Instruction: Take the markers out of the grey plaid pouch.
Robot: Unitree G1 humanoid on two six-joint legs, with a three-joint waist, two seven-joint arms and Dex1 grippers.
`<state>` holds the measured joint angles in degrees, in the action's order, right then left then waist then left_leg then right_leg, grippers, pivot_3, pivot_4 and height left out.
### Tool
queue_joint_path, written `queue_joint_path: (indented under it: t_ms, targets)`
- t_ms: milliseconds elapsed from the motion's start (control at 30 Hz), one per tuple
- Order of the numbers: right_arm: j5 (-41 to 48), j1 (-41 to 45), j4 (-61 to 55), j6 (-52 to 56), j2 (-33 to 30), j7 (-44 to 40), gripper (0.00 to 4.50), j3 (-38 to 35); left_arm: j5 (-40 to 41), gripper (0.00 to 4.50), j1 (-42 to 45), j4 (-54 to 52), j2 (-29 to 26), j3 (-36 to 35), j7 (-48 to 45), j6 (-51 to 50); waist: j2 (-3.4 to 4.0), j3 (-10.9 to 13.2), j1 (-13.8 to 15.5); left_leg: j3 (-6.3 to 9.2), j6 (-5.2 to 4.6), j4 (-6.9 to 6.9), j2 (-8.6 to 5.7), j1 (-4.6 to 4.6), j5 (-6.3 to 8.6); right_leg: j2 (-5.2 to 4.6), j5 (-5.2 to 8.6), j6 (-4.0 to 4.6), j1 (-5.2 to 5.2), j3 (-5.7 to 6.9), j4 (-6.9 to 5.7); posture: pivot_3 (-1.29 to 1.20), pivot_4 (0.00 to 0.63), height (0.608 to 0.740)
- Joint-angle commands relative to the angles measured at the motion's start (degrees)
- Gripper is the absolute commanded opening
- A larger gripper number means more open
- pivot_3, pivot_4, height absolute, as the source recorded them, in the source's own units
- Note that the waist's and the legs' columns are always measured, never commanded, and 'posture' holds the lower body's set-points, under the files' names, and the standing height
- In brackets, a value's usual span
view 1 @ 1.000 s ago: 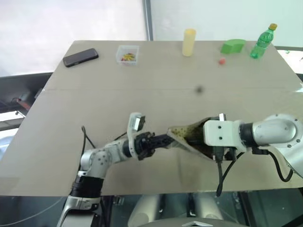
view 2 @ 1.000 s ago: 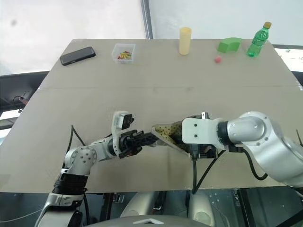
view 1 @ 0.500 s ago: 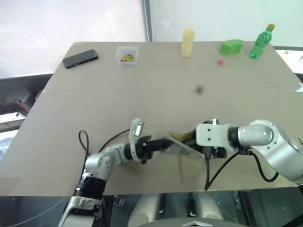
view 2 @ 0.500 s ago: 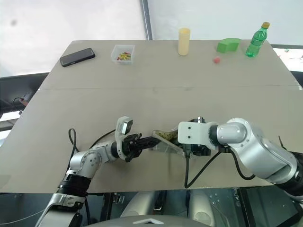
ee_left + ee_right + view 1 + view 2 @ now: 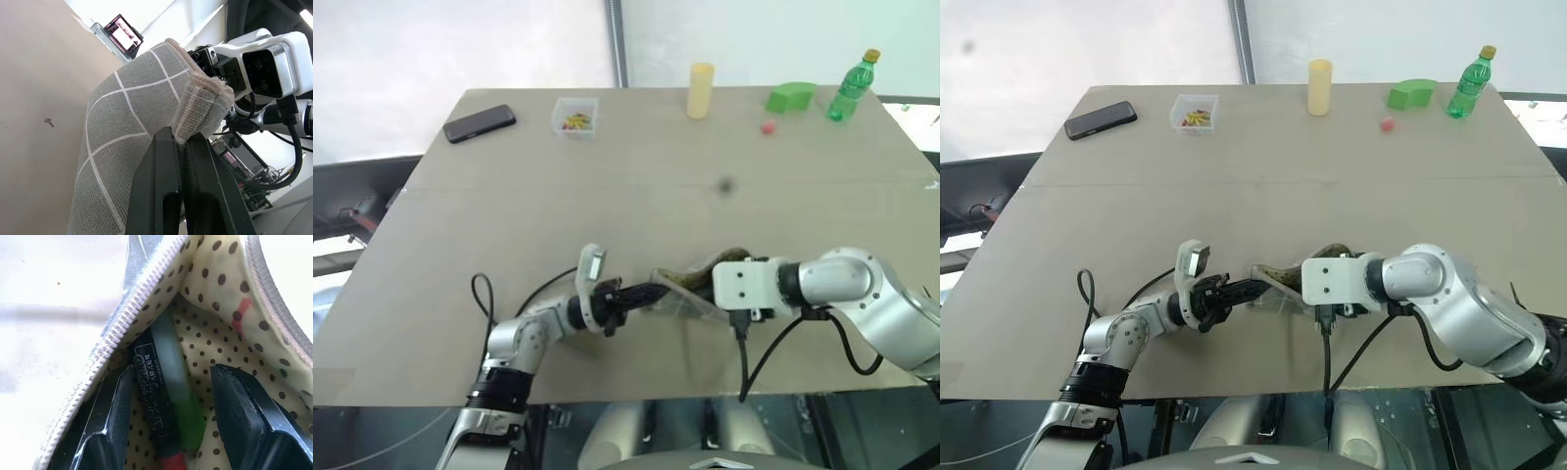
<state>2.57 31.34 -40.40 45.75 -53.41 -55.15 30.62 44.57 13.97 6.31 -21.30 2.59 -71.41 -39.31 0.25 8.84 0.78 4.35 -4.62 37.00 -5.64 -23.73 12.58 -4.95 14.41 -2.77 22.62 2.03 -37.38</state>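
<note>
the counter (image 5: 509, 196) carries the whole job on its near edge, while the phone (image 5: 480, 121), clear box (image 5: 576, 112), yellow cylinder (image 5: 701, 89), green block (image 5: 790, 97), bottle (image 5: 855, 86) and small red ball (image 5: 769, 127) sit well apart along the far side, out of the way. the grey plaid pouch (image 5: 127, 122) lies between the two arms. the left gripper (image 5: 181, 147) has its jaws pressed together, pinching the pouch's end seam, which looks meant to anchor it and keep the mouth stretched. the right gripper (image 5: 168, 391) reaches into the open mouth, jaws spread on either side of the markers (image 5: 166, 382), not yet touching them. those lie side by side on the dotted lining, a dark one beside a green one, with a red end showing, so a squeeze should catch them.
</note>
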Motion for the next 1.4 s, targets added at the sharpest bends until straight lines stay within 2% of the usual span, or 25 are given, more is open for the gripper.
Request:
queue_joint_path:
  t_ms: [33, 200, 233, 267, 700, 867, 1033, 1133, 1167, 1200, 1267, 1400]
  targets:
    - [-1.9, 0.9, 1.8, -1.2, 0.5, -1.1, 2.55, 1.0, -0.9, 0.00, -1.3, 2.4, -0.1, -0.5, -0.7, 0.5, 0.01, 0.0, 0.0, 0.00, 0.00, 0.00, 0.00, 0.00, 0.00, 0.00, 0.00, 0.00, 0.00, -0.01, 0.00, 0.00, 0.150, 0.740]
    - [-4.0, 0.6, 4.1, -2.2, 1.1, -2.6, 2.55, 3.7, -1.6, 0.00, -1.8, 1.8, -0.3, -0.4, -1.1, 0.9, 0.03, 0.0, 0.0, 0.00, 0.01, 0.01, 0.00, 0.01, 0.00, 0.00, 0.00, 0.00, 0.00, -0.01, -0.03, 0.00, 0.150, 0.740]
    - [-4.2, 0.5, 4.3, -2.2, 1.3, -2.8, 2.03, 4.0, -1.7, 0.00, -2.0, 1.6, -0.4, -0.4, -1.2, 1.0, 0.04, 0.0, 0.0, 0.00, 0.01, 0.01, 0.00, 0.01, 0.00, 0.00, 0.00, 0.00, 0.00, -0.02, -0.03, 0.00, 0.150, 0.740]
    - [-4.4, 0.4, 4.6, -2.2, 1.5, -3.0, 1.79, 4.2, -1.7, 0.00, -2.3, 1.5, -0.4, -0.4, -1.2, 1.1, 0.05, 0.0, -0.1, 0.00, 0.02, 0.01, 0.00, 0.01, 0.00, 0.00, 0.00, 0.00, 0.00, -0.03, -0.03, 0.00, 0.150, 0.740]
    - [-10.4, -0.2, 9.1, -4.9, 3.9, -4.5, 1.79, 7.8, -2.2, 0.00, -3.7, -0.8, -0.3, -0.4, -1.0, 1.6, 0.05, -0.1, -0.2, 0.00, 0.02, -0.05, 0.00, 0.01, 0.00, 0.04, 0.00, 0.00, 0.07, -0.10, -0.02, 0.00, 0.150, 0.740]
    - [-16.2, 0.4, 15.9, -7.1, 6.9, -4.2, 1.79, 12.3, -3.1, 0.00, -3.7, -1.6, 0.0, 0.4, -1.3, 2.8, -0.27, -0.6, -0.8, 0.00, 0.05, -0.05, 0.00, 0.09, 0.02, 0.08, 0.00, 0.00, 0.05, -0.18, -0.03, 0.00, 0.150, 0.740]
    - [-22.5, 0.0, 22.6, -9.7, 10.5, -3.5, 1.79, 15.4, -3.4, 0.00, -3.7, -2.0, 0.7, 0.7, -1.1, 3.3, -0.70, -0.9, -1.3, 0.04, 0.08, -0.12, 0.00, 0.63, 0.05, -0.01, 0.13, 0.18, -0.24, -0.20, -0.07, 0.00, 0.150, 0.740]
    - [-22.9, -3.0, 22.2, -10.1, 10.6, -3.0, 1.08, 13.3, -3.6, 0.00, -3.7, -2.0, 1.2, 0.5, -0.8, 3.7, -0.83, -1.0, -1.4, 0.05, 0.08, -0.26, 0.00, 1.02, 0.07, -0.07, 0.17, 0.17, -0.55, -0.20, -0.05, 0.00, 0.150, 0.740]
    - [-22.6, -4.2, 21.2, -10.3, 9.9, -3.1, 0.55, 11.8, -3.7, 0.00, -3.8, -2.0, 1.4, 0.3, -0.6, 3.8, -0.91, -1.1, -1.3, 0.06, 0.08, -0.33, 0.00, 1.03, 0.07, -0.07, 0.17, 0.17, -0.53, -0.20, -0.03, 0.00, 0.150, 0.740]
    - [-22.2, -5.2, 20.1, -10.5, 9.1, -3.3, 0.39, 10.3, -3.7, 0.00, -3.9, -2.0, 1.6, 0.2, -0.4, 3.8, -0.97, -1.1, -1.2, 0.07, 0.09, -0.34, 0.00, 1.04, 0.07, -0.07, 0.17, 0.17, -0.53, -0.19, -0.03, 0.00, 0.150, 0.740]
    - [-19.7, -7.5, 17.4, -10.2, 8.2, -4.1, 0.38, 5.9, -3.7, 0.00, -4.0, -1.9, 1.9, -0.1, 0.1, 3.8, -0.89, -1.2, -0.8, 0.07, 0.09, -0.33, -0.01, 1.03, 0.07, -0.07, 0.17, 0.17, -0.53, -0.20, -0.02, 0.00, 0.150, 0.740]
    - [-8.2, -10.2, 8.8, -7.2, 9.0, -7.8, 0.38, -6.1, -3.4, 0.00, -3.3, -0.4, 3.1, -1.4, 1.8, 4.1, -0.72, -1.1, 0.4, 0.08, 0.08, -0.37, -0.05, 0.97, 0.06, -0.08, 0.15, 0.17, -0.48, -0.18, 0.10, 0.00, 0.150, 0.740]
